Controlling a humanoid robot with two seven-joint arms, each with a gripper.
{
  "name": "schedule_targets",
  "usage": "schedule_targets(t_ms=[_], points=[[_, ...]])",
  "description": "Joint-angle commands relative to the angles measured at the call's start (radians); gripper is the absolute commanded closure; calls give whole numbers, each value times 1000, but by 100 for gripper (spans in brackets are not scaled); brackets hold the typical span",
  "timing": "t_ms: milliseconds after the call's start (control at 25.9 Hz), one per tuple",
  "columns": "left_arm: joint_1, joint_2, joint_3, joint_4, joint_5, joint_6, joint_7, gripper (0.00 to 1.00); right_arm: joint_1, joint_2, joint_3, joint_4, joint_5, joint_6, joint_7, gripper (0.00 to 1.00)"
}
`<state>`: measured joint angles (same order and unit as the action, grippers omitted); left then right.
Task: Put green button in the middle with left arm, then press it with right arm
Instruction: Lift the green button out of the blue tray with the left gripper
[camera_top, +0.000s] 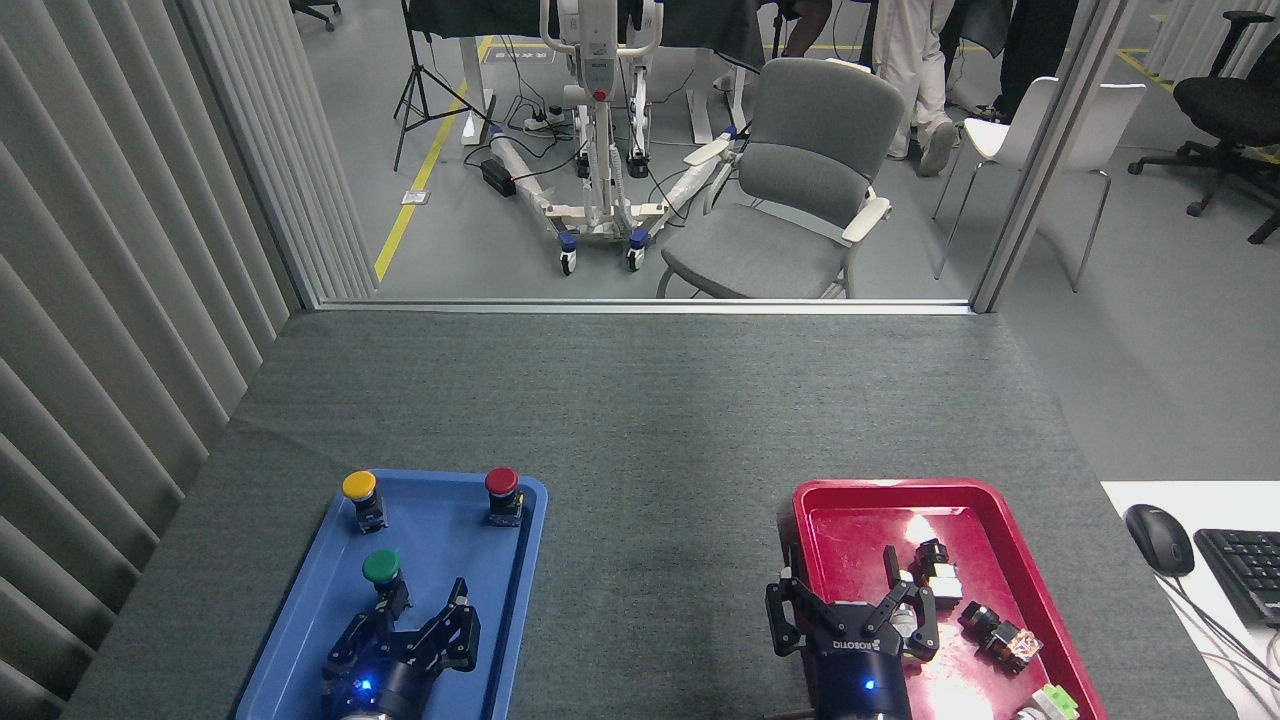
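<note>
Item, blue tray (300, 640): lies at the left near edge of the table. Holds three buttons.

Item, yellow button (360, 487): far left corner of the blue tray, upright.

Item, red button (501, 483): far right corner of the same tray, upright.

Item, green button (381, 567): the task's thing. Stands in the blue tray, nearer than the other two, not in the middle. Its dark base sits at the tip of one finger of the left gripper; contact cannot be told from this view.

Item, left gripper (408, 625): low over the near part of the blue tray, fingers spread apart, nothing clamped. One finger reaches toward the button's base, the other stands off to the right.

Item, middle (660, 560): bare grey-green felt between the two trays.

Item, right gripper (853, 610): over the near left part of the red tray (830, 495), fingers apart, holding nothing. Small dark parts lie just beside it in the tray.

Step in hand, by judgement: first step, the approach to the grasp; button not yet seized or lifted.

Next move calls for: centring the open fingers around the button's base or stem, closing, lifting clear of the tray rim, carrying right to the felt. The narrow base may tip if pushed by one finger alone.
</note>
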<state>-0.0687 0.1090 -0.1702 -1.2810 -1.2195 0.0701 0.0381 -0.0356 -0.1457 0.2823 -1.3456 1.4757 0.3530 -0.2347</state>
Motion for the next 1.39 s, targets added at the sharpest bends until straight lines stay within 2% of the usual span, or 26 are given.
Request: schedule_targets(t_ms=[0, 39, 116, 193, 309, 425, 541, 619, 657, 735, 773, 966, 1198, 1353], points=[[0, -2, -2, 0, 0, -4, 2, 43, 2, 0, 0, -1, 0, 0, -11, 1], [0, -2, -2, 0, 2, -4, 2, 46, 2, 0, 0, -1, 0, 0, -11, 0], [0, -2, -3, 0, 2, -7, 2, 59, 0, -2, 0, -1, 0, 1, -11, 0], [0, 0, -9, 0, 2, -16, 2, 65, -1, -2, 0, 0, 0, 1, -11, 1], [0, 1, -9, 0, 2, -23, 2, 67, -3, -2, 0, 0, 0, 3, -11, 1], [1, 1, -9, -1, 2, -24, 2, 76, -4, -2, 0, 0, 0, 3, -11, 1], [3, 1, -9, -5, 3, -24, 2, 75, -6, -3, 0, 0, -2, 3, -11, 0], [9, 1, -9, -12, 3, -24, 2, 69, -6, -3, 0, 2, 0, 3, -11, 0], [12, 1, -9, -17, 6, -24, 0, 58, -6, -2, 0, 2, 0, 3, -11, 1], [23, 1, -8, -54, 15, -13, -1, 23, -4, -2, 0, 2, 0, 4, -11, 1], [40, 1, -8, -74, 17, -10, -1, 12, -3, -2, 0, 2, 0, 4, -11, 0], [116, 5, -2, -139, 18, -12, -3, 4, -7, 2, 0, 3, -2, 6, -11, 1], [98, 12, 3, -93, 11, 63, -21, 4, -10, 3, 0, 5, 0, 7, -11, 1], [44, 14, 5, -46, 8, 71, -20, 4, -10, 3, 0, 6, -2, 7, -11, 0]])
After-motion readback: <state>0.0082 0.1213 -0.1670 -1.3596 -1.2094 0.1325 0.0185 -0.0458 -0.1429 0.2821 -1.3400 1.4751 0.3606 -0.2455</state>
